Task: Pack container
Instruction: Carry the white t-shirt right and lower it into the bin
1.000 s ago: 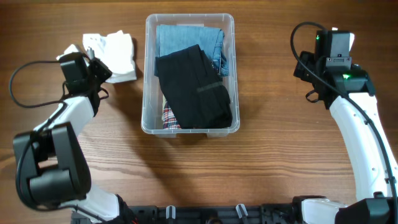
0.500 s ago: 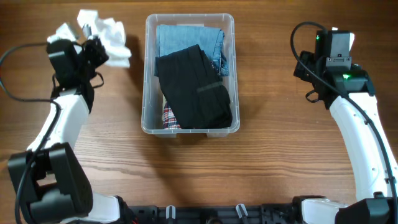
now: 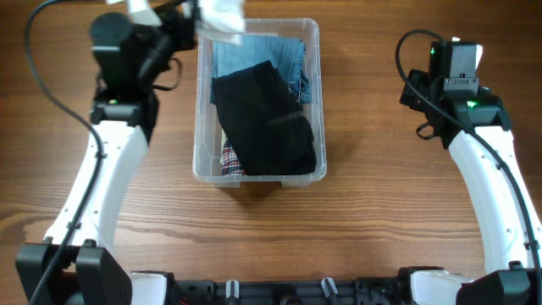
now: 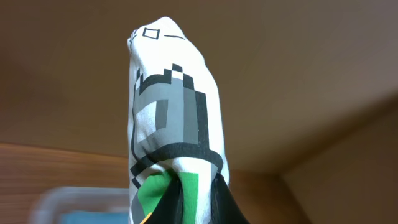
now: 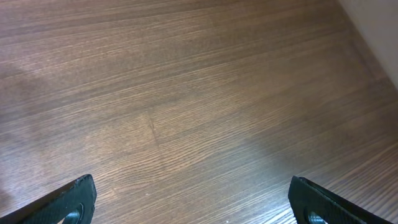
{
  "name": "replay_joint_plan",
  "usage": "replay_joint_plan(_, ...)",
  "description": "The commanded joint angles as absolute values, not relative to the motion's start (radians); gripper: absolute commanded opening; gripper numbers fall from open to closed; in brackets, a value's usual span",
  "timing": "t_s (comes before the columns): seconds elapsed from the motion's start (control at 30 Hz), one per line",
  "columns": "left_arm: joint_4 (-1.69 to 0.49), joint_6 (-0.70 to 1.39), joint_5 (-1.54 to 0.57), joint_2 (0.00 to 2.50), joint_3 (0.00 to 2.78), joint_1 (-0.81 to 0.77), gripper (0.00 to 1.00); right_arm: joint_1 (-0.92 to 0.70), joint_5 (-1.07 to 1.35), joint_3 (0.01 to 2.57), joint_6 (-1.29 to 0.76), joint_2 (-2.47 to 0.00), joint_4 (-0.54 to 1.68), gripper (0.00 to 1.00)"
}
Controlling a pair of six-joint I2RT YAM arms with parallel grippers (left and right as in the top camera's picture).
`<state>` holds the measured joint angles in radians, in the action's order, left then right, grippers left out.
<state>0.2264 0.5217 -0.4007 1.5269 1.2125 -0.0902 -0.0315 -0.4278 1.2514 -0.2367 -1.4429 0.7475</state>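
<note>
The clear plastic container (image 3: 201,102) stands at the table's middle, holding folded blue jeans (image 3: 254,52), a black garment (image 3: 264,119) and a plaid cloth (image 3: 231,160). My left gripper (image 3: 188,15) is shut on a white printed shirt (image 3: 218,15), held raised over the container's far left corner. In the left wrist view the shirt (image 4: 168,112) hangs from my gripper (image 4: 193,202), white with grey, black and green pixel print. My right gripper (image 5: 193,205) is open and empty over bare wood at the far right (image 3: 457,47).
A black cable (image 3: 59,59) loops from the left arm across the table's left side. Another cable (image 3: 411,85) loops beside the right arm. The blurred container rim (image 4: 74,199) shows low in the left wrist view.
My left gripper has lifted the white shirt off the table and carried it right, from the far left to above the container's far left corner. The right arm has not moved.
</note>
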Motion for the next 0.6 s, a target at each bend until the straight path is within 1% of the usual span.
replay_joint_plan(0.0,0.232,0.537,-0.414,1.522,1.236,-0.178,0.04,-0.030,-0.444,1.251,-0.236,-1.449,0.746,0.99)
replay_joint_plan(0.17,0.233,0.549,-0.402,1.579,1.236,-0.256,0.04,-0.030,-0.444,1.251,-0.236,-1.449,0.746,1.00)
replay_joint_plan(0.23,0.232,0.594,-0.349,1.625,1.236,-0.293,0.04,-0.030,-0.444,1.251,-0.236,-1.449,0.746,1.00)
replay_joint_plan(0.43,0.220,0.621,-0.313,1.713,1.235,-0.317,0.04,-0.030,-0.444,1.251,-0.236,-1.449,0.746,1.00)
replay_joint_plan(0.57,0.150,0.646,-0.289,1.757,1.235,-0.316,0.04,-0.030,-0.444,1.251,-0.236,-1.449,0.746,1.00)
